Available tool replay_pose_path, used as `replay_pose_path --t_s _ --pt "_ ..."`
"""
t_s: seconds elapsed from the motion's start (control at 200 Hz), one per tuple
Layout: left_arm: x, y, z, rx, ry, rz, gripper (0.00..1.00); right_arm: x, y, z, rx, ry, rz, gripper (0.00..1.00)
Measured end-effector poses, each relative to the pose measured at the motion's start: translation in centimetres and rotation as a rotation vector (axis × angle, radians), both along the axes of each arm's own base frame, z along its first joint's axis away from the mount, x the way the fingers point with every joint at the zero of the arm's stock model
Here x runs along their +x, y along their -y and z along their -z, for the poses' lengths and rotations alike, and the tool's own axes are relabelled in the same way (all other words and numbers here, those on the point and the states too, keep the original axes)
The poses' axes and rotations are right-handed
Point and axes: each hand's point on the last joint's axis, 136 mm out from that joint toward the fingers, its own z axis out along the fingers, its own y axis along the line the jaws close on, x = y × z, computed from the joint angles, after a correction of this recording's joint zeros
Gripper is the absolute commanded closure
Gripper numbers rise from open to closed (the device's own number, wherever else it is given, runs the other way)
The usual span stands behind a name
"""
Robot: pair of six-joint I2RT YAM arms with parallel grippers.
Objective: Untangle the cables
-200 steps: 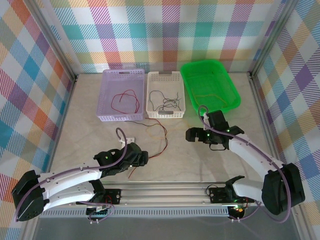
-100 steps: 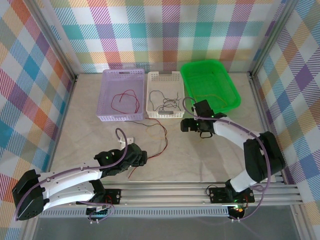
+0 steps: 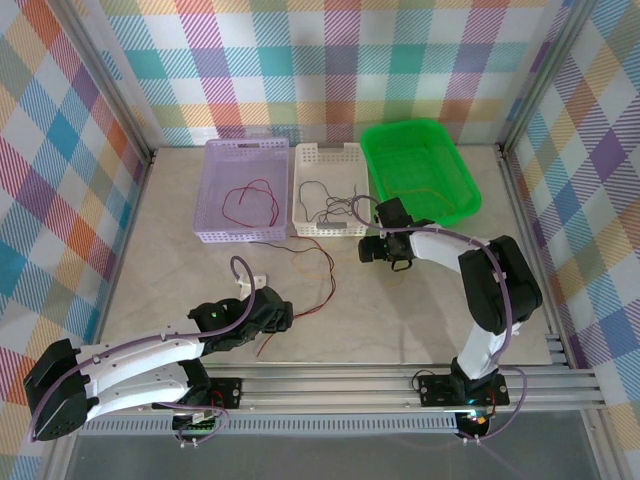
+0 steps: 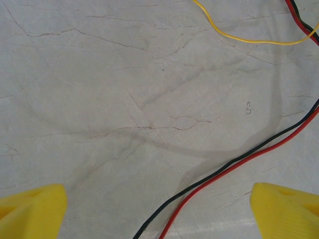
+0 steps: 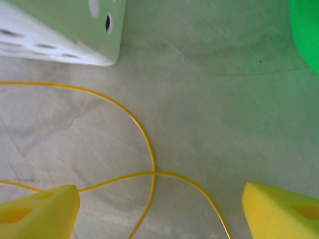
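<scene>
- Right gripper has swung left from beside the green tray to the table just off the near right corner of the white basket. The left gripper sits where it was.
- Right jaws stand wide apart and hold nothing. In the wrist view its fingertips flank a yellow cable that loops and crosses itself on the table, close to the basket corner.
- Left jaws are also wide apart and empty. A red-and-black pair runs side by side on the table between its fingertips, nearer the right one.
- Loose cables lie on the table between the two grippers, in front of the lilac basket and the white one.
- A red loop lies in the lilac basket, dark strands lie in the white basket, and a faint yellow strand lies in the green tray.
</scene>
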Motion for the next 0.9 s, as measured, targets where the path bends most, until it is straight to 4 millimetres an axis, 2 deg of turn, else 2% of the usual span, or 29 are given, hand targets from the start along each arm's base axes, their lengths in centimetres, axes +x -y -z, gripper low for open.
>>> replay_pose_path --t_s 0.235,0.37,0.575,0.775,0.9 --pt "0.0 0.0 0.0 0.001 0.0 0.0 0.06 1.1 -0.8 0.4 -0.021 0.036 -0.005 0.24" --pt "0.0 0.0 0.0 0.001 0.0 0.0 0.06 1.5 -1.3 0.8 -0.034 0.053 -0.018 0.36" --pt "0.0 0.0 0.0 0.001 0.001 -0.001 0.06 1.5 -1.4 1.0 -0.047 0.065 -0.023 0.46" --pt "-0.1 -0.3 -0.3 0.002 0.007 -0.004 0.06 1.1 -1.7 1.3 -0.059 0.076 -0.032 0.47" --pt "-0.2 -0.5 -0.3 0.003 0.007 -0.004 0.06 0.4 -1.4 1.2 -0.062 0.07 -0.032 0.41"
